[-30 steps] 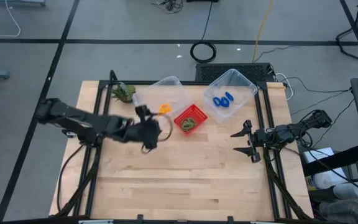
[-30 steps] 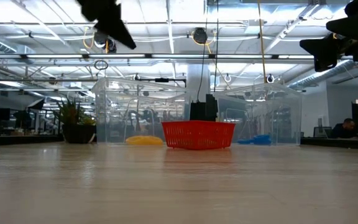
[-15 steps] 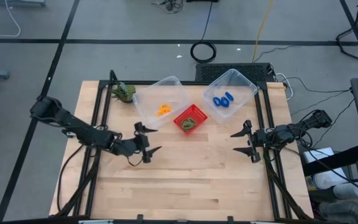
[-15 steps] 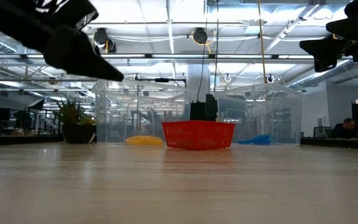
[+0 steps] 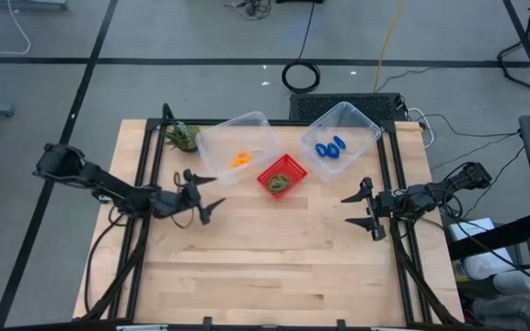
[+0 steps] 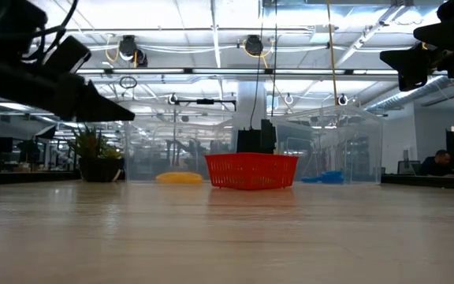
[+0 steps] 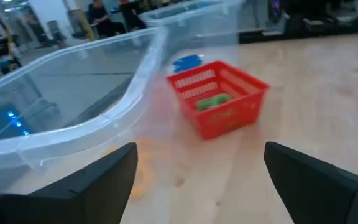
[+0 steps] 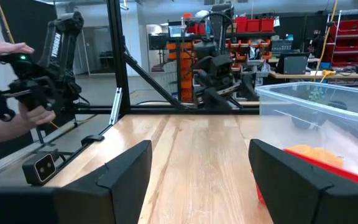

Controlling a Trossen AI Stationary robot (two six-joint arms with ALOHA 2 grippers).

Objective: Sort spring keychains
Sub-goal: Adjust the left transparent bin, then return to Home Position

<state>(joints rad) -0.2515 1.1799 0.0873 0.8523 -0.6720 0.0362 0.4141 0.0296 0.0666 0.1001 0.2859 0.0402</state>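
While nothing is held by either arm, the left gripper point(image 5: 202, 195) is seen over the left part of the wooden table point(image 5: 274, 267), its fingers point(image 7: 98, 177) spread wide with only bare wood and air between them. Just beyond those fingers, the curved rim of the left clear bin point(image 5: 237, 147) is met, and through its wall a blurred patch of orange spring keychains point(image 5: 240, 160) is made out on the bin's floor, near the fingertips but apart from them. A little farther and to the right, the red basket point(image 5: 282, 176) is found between the two clear bins, with green spring keychains point(image 7: 212, 101) lying inside it. Beyond the basket, the blue spring keychains point(image 5: 330, 147) are seen in the right clear bin point(image 5: 342, 138), well apart from both grippers.

At the table's right edge, the right gripper point(image 5: 367, 209) is held above the wood, its fingers point(image 8: 120, 168) parted and empty, and all the keychains lie well away from it. At the far left corner, a small green plant point(image 5: 182, 136) is placed beside the left bin. In the right wrist view, a person's hands point(image 8: 23, 115) are seen on a device past the table.
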